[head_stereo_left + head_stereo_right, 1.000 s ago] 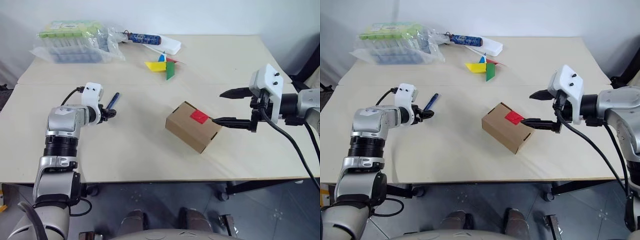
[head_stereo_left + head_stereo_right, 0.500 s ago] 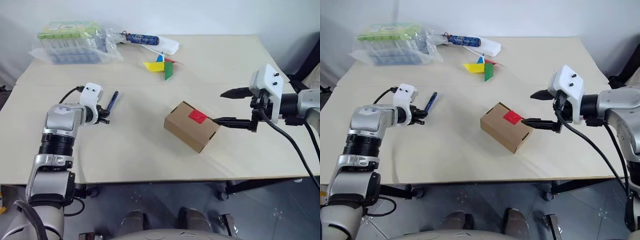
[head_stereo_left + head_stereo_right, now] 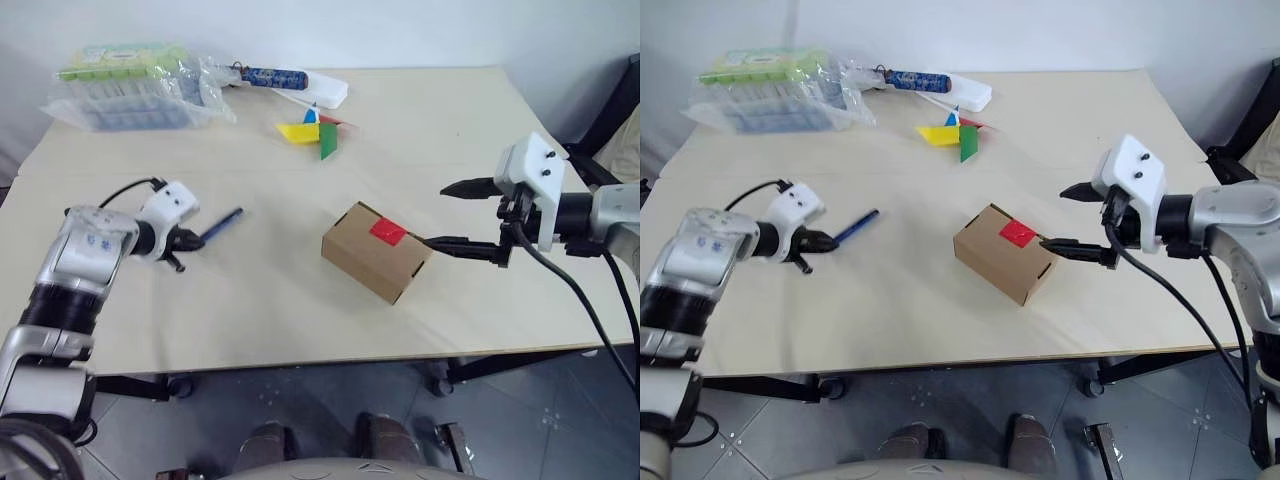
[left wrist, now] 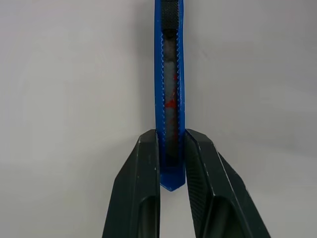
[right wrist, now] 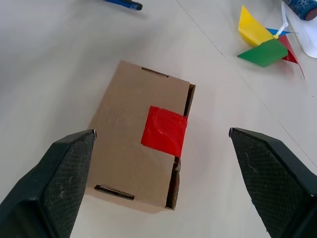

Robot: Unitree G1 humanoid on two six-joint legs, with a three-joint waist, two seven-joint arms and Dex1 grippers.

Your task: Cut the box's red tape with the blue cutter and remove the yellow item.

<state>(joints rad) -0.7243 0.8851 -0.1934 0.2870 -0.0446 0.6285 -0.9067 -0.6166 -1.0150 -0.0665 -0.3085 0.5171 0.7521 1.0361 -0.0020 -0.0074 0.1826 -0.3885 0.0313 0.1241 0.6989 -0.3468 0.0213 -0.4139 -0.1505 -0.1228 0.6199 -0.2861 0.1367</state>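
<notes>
— Left wrist view: what do we hold?
— Our left gripper [image 4: 172, 163] has its jaws clenched on the blue cutter [image 4: 169, 89], at the worktop's [image 3: 300, 310] left.
— And the right gripper [image 3: 452, 216]?
— Jaws released, just right of the box [image 3: 375, 252] with its red tape [image 3: 387, 232].

Box [image 5: 133, 144] matt brown cardboard; red tape [image 5: 164, 131] glossy; blue cutter [image 4: 169, 94] plastic; table [image 3: 300, 300] smooth matt.

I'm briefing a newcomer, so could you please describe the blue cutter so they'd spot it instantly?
On the beige table, look toward the robot's left side. The blue cutter is a slim blue stick, its end shut in the left tool, unlike the thicker patterned tube at the far edge.
</notes>
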